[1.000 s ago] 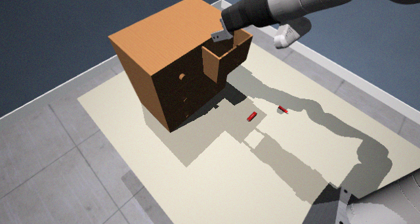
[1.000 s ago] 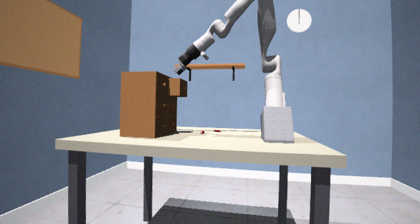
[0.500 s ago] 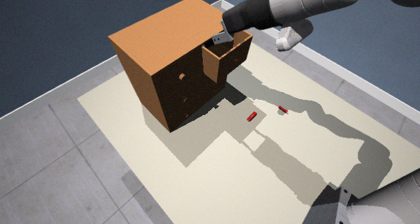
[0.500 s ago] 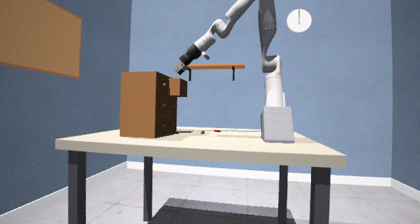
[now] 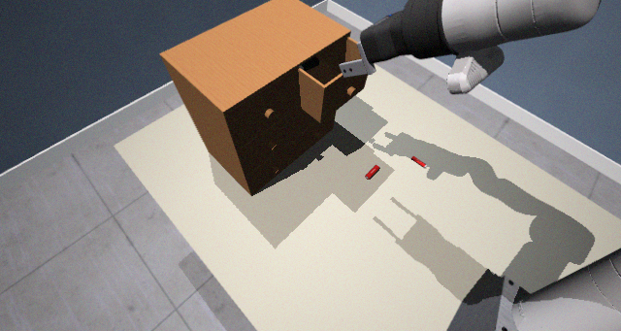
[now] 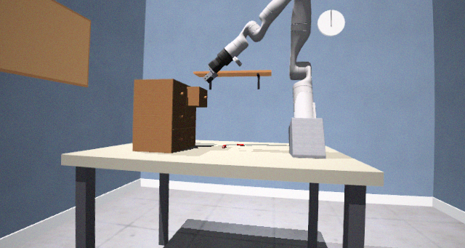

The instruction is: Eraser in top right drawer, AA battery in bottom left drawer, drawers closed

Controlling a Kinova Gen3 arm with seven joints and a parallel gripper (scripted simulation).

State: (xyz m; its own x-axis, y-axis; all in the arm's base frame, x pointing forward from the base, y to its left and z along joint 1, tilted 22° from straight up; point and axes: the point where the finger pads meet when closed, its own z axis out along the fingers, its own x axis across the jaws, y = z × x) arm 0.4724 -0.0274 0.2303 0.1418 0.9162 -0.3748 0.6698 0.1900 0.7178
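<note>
Blue walls point(image 6: 381, 95) meet a grey tiled floor point(image 6: 254, 212) along a white skirting board point(image 6: 399, 198). Cream-topped table point(image 6: 225, 166) on dark legs. Wall-mounted: wooden shelf point(image 6: 236, 73), round white clock point(image 6: 330, 22), brown board point(image 6: 40, 37).

Small chest point(image 6: 156, 115): stands upright on the desk point(image 6: 218, 164), left of centre. Top-row drawer point(image 6: 197, 96): pulled partly out toward the arm. Claw point(image 6: 209, 78): spread wide, empty, just above the drawer's front. Two small red items point(image 6: 232, 145): lying on the desk between chest and robot base point(image 6: 306, 137).
</note>
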